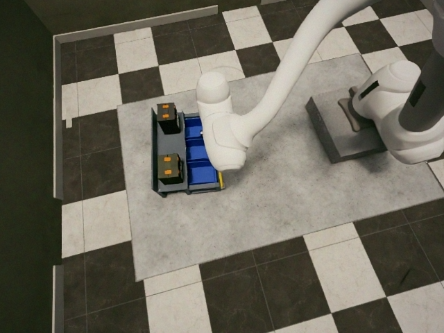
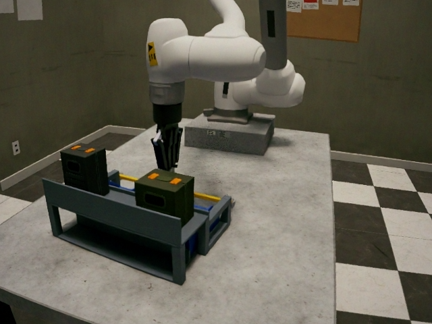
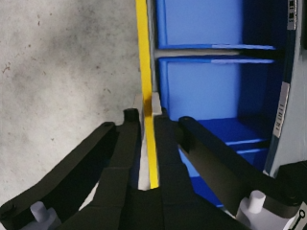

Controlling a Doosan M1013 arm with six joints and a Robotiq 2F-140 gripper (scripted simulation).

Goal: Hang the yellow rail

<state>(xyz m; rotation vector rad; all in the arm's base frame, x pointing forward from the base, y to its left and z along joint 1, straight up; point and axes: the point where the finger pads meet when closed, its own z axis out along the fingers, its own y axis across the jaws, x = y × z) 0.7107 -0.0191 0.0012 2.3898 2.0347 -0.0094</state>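
The yellow rail (image 3: 145, 57) is a thin straight bar, and my gripper (image 3: 148, 103) is shut on it near its middle. In the wrist view it runs along the front edge of the blue bins (image 3: 211, 77). In the exterior view the rail (image 2: 207, 197) lies low along the front of the grey rack (image 2: 139, 216), partly hidden behind a dark green box (image 2: 165, 195); my gripper (image 2: 167, 163) reaches down to it from above. In the top view only the rail's end (image 1: 222, 180) shows below my wrist. The hooks and their end plates are hidden, so I cannot tell how the rail sits on them.
Two dark green boxes with orange tabs (image 1: 168, 118) (image 1: 170, 168) stand on the rack's top shelf behind the bins. The robot's base block (image 2: 228, 133) sits at the table's back. The table edge runs along the right (image 2: 331, 226).
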